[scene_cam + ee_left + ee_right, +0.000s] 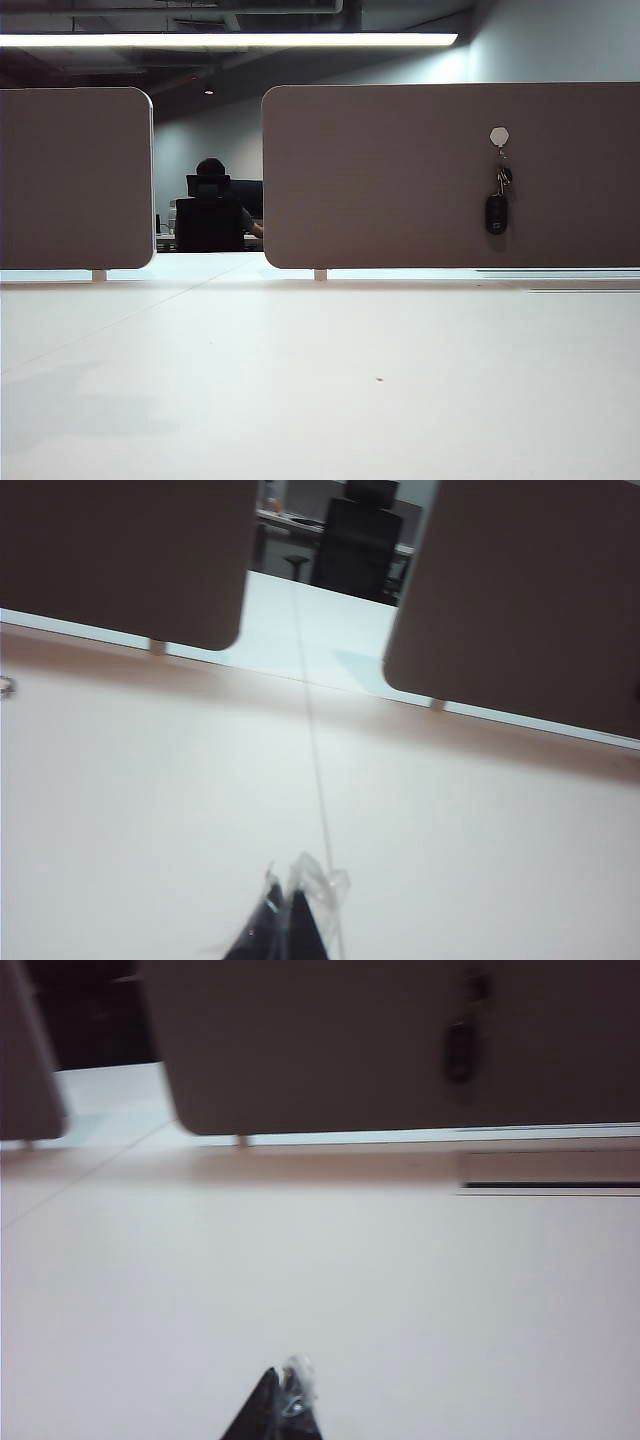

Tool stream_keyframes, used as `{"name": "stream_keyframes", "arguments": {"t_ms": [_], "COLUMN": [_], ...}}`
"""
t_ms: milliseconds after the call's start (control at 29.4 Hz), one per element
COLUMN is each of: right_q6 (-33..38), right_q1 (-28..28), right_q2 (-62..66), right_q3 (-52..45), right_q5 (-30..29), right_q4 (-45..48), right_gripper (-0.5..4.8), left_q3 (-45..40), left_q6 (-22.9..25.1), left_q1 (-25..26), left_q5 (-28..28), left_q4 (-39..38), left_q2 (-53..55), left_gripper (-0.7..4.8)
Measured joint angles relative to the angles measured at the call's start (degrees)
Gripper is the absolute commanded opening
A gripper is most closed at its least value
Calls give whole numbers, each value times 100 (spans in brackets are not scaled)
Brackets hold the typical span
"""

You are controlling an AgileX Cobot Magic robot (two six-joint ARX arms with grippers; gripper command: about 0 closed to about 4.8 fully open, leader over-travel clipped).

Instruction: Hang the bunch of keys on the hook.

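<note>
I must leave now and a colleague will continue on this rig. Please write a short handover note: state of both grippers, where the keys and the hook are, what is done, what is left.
Left gripper: jaws shut, empty, low over the bare white table, not seen in the exterior view.
Right gripper: jaws shut, empty, also over the table, away from the panel.
The hook sits high on the right divider panel.
The bunch of keys hangs from the hook, its black fob lowest, clear of the table.
Done: the keys are hung and released.
Left: nothing visible for the task; probably only confirm that the keys hang steadily.
</note>
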Motion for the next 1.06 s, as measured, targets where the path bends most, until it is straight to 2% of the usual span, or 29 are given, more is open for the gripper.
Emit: {"name": "stream_keyframes", "arguments": {"t_ms": [170, 272, 477, 1056], "right_q6": [-9, -11, -9, -11], "right_q1": [0, 0, 7, -9], "right_q2": [0, 0, 0, 0], "right_q3": [0, 0, 0, 0], "right_q5": [1182, 1543, 1283, 1285], "right_q4": [4, 4, 4, 2], "right_gripper": [3, 3, 3, 3], "left_q3": [0, 0, 0, 0], "left_q6": [20, 20, 20, 20], "left_q1": [0, 2, 2, 0], "left_q5": [-719, -861, -728, -728], "left_q4": [4, 26, 85, 85], "left_q2": [0, 0, -2, -2], "left_gripper": [-4, -4, -4, -4]}}
